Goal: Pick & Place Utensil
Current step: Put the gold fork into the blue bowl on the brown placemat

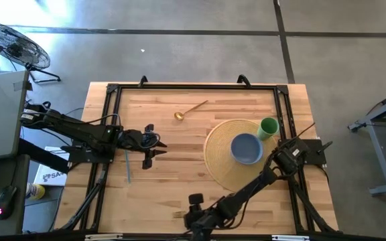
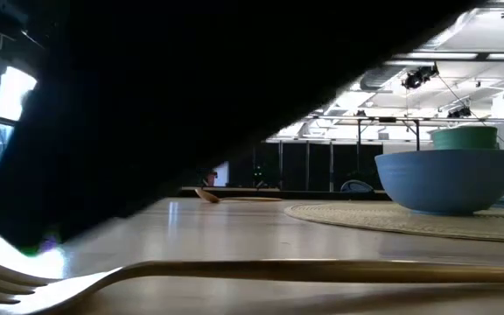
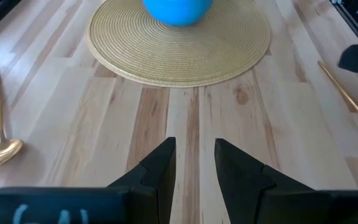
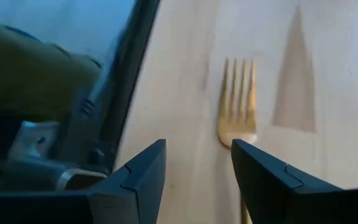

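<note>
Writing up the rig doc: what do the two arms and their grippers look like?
Both arms are black, jointed links with dark cables along them. The left gripper has two black, angular, wedge-shaped fingers on a black crossbar with faint pale markings. The right gripper looks the same: black faceted fingers, no visible markings.

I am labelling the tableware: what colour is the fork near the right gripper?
Gold. The fork shows best in the right wrist view.
</note>
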You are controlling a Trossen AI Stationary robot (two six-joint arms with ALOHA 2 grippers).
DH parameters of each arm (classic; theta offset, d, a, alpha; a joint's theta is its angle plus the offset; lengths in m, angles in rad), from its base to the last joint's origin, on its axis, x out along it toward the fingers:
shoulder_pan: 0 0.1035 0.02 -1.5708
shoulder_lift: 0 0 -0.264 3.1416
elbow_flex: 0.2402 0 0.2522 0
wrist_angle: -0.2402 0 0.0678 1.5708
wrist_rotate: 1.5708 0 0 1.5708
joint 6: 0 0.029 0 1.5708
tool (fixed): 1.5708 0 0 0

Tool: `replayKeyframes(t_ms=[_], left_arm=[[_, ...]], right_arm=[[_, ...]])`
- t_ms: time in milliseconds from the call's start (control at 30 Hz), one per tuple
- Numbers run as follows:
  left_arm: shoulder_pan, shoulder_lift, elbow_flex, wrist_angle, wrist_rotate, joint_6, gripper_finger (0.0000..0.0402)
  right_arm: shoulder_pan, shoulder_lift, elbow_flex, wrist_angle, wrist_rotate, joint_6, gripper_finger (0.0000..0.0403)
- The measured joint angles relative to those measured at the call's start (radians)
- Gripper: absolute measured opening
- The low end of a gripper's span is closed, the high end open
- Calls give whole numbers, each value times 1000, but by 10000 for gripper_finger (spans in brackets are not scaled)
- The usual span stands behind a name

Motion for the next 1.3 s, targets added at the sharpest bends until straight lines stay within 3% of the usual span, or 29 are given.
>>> replayKeyframes(t_ms=[233, 567, 933, 1300], left_arm=[[0, 0, 0, -3, 17, 0, 108], [0, 0, 0, -7, 17, 0, 108], [0, 0, 0, -7, 16, 0, 108], [0, 0, 0, -7, 18, -19, 108]], right_arm=[[-16, 0, 0, -26, 9, -1, 174], [-45, 0, 0, -154, -106, 27, 143], [-44, -2, 1, -208, -86, 31, 118], [-44, -2, 0, -214, -90, 32, 59]])
